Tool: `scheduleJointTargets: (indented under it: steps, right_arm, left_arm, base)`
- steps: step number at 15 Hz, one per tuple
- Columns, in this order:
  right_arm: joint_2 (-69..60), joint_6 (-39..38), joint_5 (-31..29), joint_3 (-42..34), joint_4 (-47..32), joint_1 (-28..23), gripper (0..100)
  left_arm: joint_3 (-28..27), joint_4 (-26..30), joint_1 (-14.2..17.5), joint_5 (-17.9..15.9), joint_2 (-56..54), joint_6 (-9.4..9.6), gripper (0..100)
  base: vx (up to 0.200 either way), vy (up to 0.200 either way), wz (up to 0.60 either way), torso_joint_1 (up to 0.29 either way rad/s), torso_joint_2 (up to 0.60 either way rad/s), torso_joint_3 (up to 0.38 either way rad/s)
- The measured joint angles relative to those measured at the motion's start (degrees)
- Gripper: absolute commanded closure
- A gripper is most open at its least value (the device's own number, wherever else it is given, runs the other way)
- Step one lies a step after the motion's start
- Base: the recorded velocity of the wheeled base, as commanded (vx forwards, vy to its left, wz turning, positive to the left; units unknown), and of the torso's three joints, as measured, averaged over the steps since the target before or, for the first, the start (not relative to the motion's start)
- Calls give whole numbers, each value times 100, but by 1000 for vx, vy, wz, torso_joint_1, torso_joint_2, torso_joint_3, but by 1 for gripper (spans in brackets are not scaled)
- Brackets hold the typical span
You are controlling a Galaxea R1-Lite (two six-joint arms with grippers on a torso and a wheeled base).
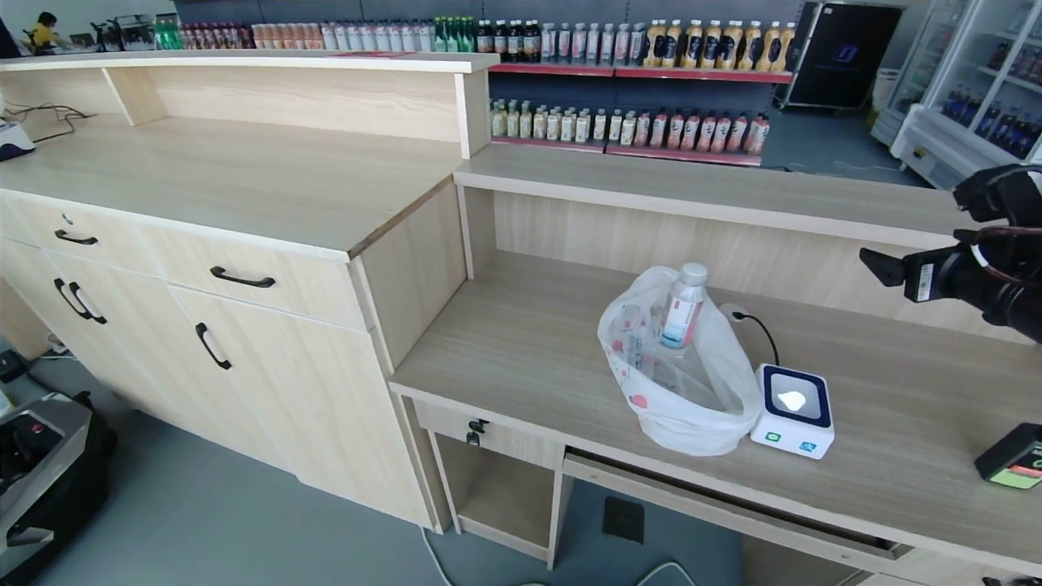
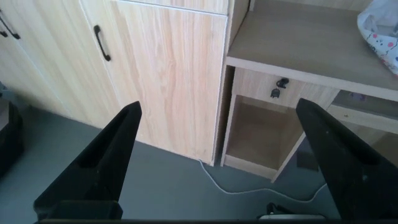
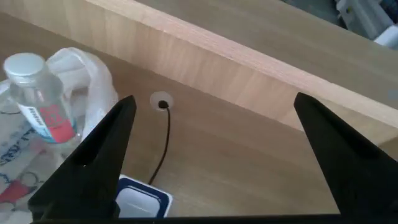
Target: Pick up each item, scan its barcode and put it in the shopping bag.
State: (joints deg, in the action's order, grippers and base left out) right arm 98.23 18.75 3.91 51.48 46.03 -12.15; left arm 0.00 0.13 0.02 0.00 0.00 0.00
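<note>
Shopping bag (image 1: 684,382): thin, crinkly, translucent white plastic with small red prints. It sits on the desk (image 1: 895,407) with its mouth open, slumped in a soft mound. Bottle (image 1: 682,308): clear plastic cylinder with a white screw cap and a glossy label wrap. It stands tilted inside the bag with its neck and cap above the rim.

Scanner (image 1: 794,411): small white cube with rounded corners and a dark blue frame around a glowing top window. It is just beside the bag on the right, touching the plastic. A thin black cable (image 1: 765,330) curves from it back to a round grommet hole (image 3: 161,104) in the desk top. The desk is pale wood-grain laminate, matte, with a raised back ledge.

A dark flat pack (image 1: 1013,457) with a green and red face lies at the desk's right end, cut off by the frame.

Right pincer (image 3: 213,99): black wedge fingers spread wide, holding nothing. It hangs above the desk to the right of the bag and well apart from it.

Left pincer (image 2: 217,104): also spread wide and holding nothing. It is high over the grey floor (image 2: 168,180), facing a wood-grain cabinet door (image 2: 168,74) and the open cubby (image 2: 261,134) under the desk.
</note>
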Motion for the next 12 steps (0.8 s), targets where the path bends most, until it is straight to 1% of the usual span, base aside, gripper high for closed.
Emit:
scheduleJointTargets:
  steps: [1,2,3,5,6,7,9,11,12]
  right_arm:
    - [-55,-145,-343,210,-286,-20,0]
    - [-91,-272,-563,386,-453,-40,0]
    - [-99,-483,-1108,538,-813,-44,0]
    - [-20,-1197,-2523,940,-1987,-63,0]
    - [78,-1719,-2964,1097,-2398,-96,0]
    - [194,-2080,-3016,1145,-2484,-177,0]
    - [489,-2495,-2868,1003,-2453,-416,0]
    - [913,-2865,-2805,800,-2194,-575,0]
    - [1152,-3010,-2797,714,-1871,-645,0]
  left_arm:
    - [0,-2,7,-2,0,0,0]
    - [0,-2,5,0,0,0,0]
    - [0,0,2,0,0,0,0]
    - [0,-2,5,0,0,2,0]
    - [0,-2,7,0,0,0,0]
    - [0,-2,2,0,0,0,0]
    - [0,-2,5,0,0,0,0]
    - [0,-2,0,0,0,0,0]
    - [0,0,2,0,0,0,0]
  base:
    - [0,0,-600,-2,7,2]
    - [0,0,-600,2,-2,2]
    - [0,0,-600,2,-2,12]
    - [0,0,-600,5,7,5]
    - [0,0,0,0,0,0]
    - [0,0,0,0,0,0]
    - [0,0,0,0,0,0]
    - [0,0,0,0,0,0]
    - [0,0,0,0,0,0]
